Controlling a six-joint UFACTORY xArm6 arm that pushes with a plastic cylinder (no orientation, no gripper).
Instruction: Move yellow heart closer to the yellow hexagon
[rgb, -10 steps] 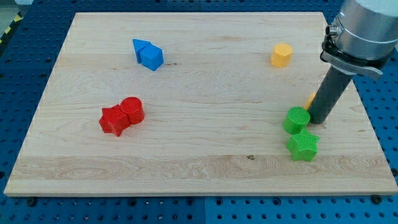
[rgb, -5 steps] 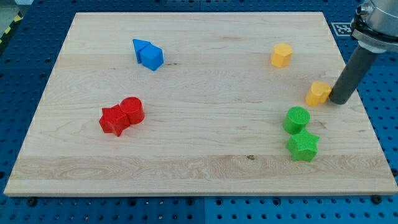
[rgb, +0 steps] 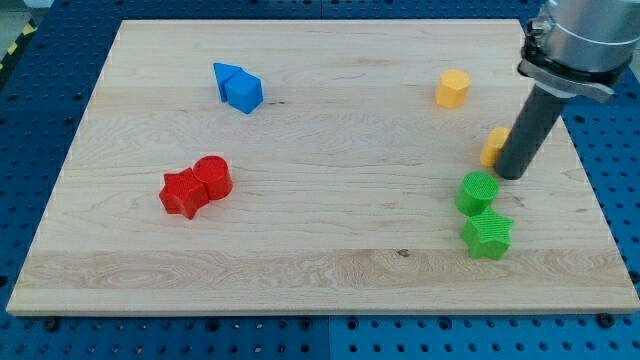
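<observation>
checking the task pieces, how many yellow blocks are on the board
2: the yellow hexagon near the view's top right, and the yellow heart below it, partly hidden behind the rod, my tip at its lower right.

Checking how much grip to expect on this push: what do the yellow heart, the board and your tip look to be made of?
Yellow heart: likely matte plastic, even colour; partly hidden behind my rod. Board: pale wood, visible grain lines and a small knot, smooth satin look. My tip: dark, matte rod, possibly rubber or plastic; I cannot tell which. It stands against the heart's right side, just above the green cylinder.
</observation>
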